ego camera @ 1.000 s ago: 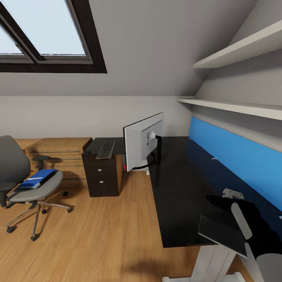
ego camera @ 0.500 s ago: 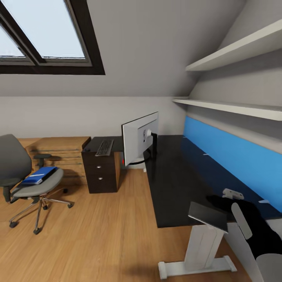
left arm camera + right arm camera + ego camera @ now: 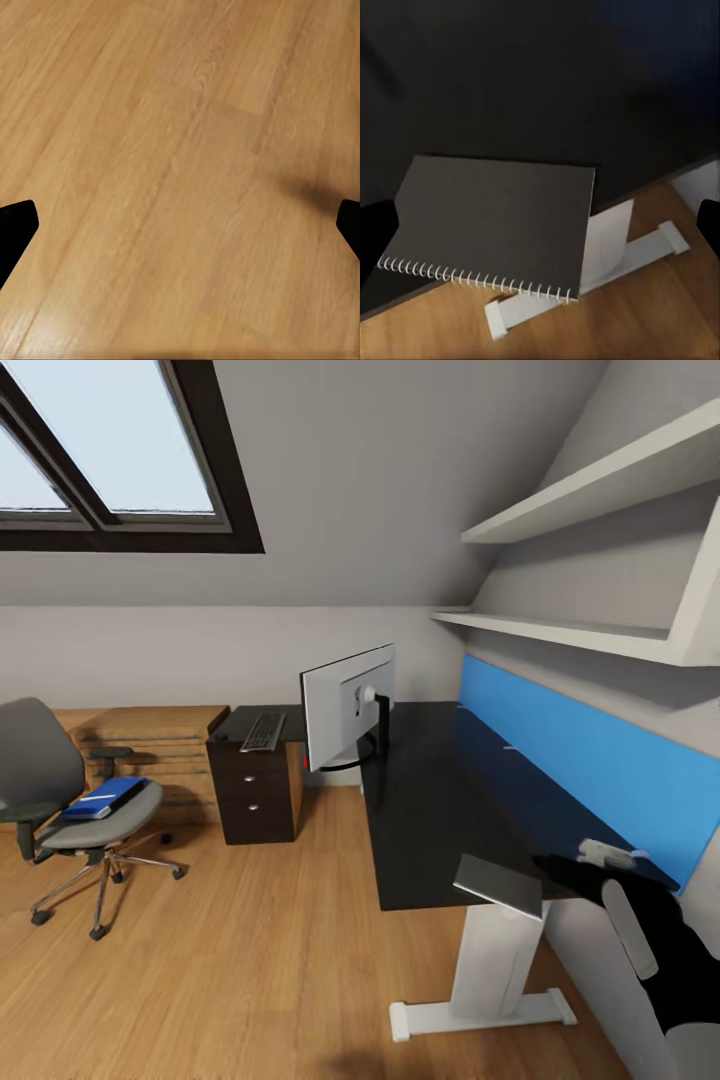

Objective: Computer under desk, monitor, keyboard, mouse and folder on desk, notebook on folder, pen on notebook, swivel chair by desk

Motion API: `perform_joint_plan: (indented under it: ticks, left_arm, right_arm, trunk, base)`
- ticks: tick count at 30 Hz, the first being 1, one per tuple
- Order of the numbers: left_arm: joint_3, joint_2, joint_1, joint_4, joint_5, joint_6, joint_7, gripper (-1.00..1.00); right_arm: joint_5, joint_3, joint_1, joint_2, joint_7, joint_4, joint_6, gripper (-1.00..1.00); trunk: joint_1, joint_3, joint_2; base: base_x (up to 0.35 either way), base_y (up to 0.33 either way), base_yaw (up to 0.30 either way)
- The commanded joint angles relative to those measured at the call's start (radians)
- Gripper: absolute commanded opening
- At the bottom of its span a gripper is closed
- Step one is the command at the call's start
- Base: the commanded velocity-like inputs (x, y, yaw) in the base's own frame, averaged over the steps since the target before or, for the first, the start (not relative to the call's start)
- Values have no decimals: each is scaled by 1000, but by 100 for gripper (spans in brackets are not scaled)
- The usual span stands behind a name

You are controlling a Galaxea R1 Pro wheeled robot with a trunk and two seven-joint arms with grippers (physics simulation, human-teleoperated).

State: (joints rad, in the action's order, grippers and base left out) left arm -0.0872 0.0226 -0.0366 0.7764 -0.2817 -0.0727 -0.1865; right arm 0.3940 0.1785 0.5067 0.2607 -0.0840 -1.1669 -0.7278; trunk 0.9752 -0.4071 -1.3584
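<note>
Head view shows the monitor [image 3: 347,708] on the desk [image 3: 440,800], the keyboard [image 3: 263,731] on a drawer unit [image 3: 255,780], the folder [image 3: 103,797] on the swivel chair [image 3: 70,800]; the right gripper [image 3: 605,852] hovers released above the notebook [image 3: 500,884].

Quick tally: one black desk [image 3: 420,830] with a blue back panel, and one monitor [image 3: 345,705] on its far end. One spiral notebook [image 3: 500,884] hanging off the desk's near edge. One dark drawer unit [image 3: 255,790] just beyond the desk, two drawer fronts visible, with one keyboard [image 3: 263,731] on top. One swivel chair [image 3: 70,810] well apart from the desk, carrying one blue folder [image 3: 103,798]. Two wall shelves [image 3: 560,630] above the desk, one skylight window [image 3: 110,460], one oak shelving unit [image 3: 150,745].
</note>
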Motion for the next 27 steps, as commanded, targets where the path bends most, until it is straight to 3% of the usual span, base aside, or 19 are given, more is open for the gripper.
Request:
perform_joint_plan:
  ticks: [1, 6, 9, 10, 15, 20, 21, 25, 27]
  left_arm:
    - [0, 0, 0, 1, -11, -2, -1, 100]
    - [0, 0, 0, 1, -10, -3, -1, 100]
    - [0, 0, 0, 1, -10, -4, -1, 100]
    - [0, -1, 0, 1, -10, -4, -1, 100]
    - [0, -1, 0, 5, -10, -5, -1, 100]
    - [-1, 0, 0, 14, -12, -7, -3, 100]
    - [-1, 0, 0, 14, -12, -7, -3, 100]
    - [0, 0, 0, 16, -13, -3, -1, 100]
    - [-1, 1, 0, 24, -14, -1, 2, 100]
  right_arm:
    - [13, 6, -7, 0, -8, -10, -3, 100]
    - [79, 31, -60, -1, 9, -44, 9, 100]
    - [157, 66, -86, 1, 36, -50, 27, 100]
    - [193, 96, -97, 1, 52, -51, 36, 100]
    - [276, 194, -125, 0, 110, -36, 47, 100]
    - [369, 263, -141, 3, 267, 75, 47, 100]
    - [391, 296, -142, 4, 309, 110, 44, 100]
    - [417, 356, -144, 2, 379, 149, 42, 100]
    - [418, 358, -144, 1, 381, 151, 43, 100]
  trunk:
    - [0, -1, -1]
    - [0, -1, -1]
    - [0, -1, -1]
    - [0, -1, -1]
    - [0, -1, -1]
    - [0, -1, -1]
    - [4, -4, -8]
    - [19, -17, -36]
    - [27, -23, -50]
  base:
    - [-29, -22, 0]
    - [-13, -10, 0]
    - [-4, -3, 0]
    - [-2, -2, 0]
    - [-1, 0, 0]
    - [0, 0, 0]
    - [0, 0, 0]
    - [0, 0, 0]
    - [0, 0, 0]
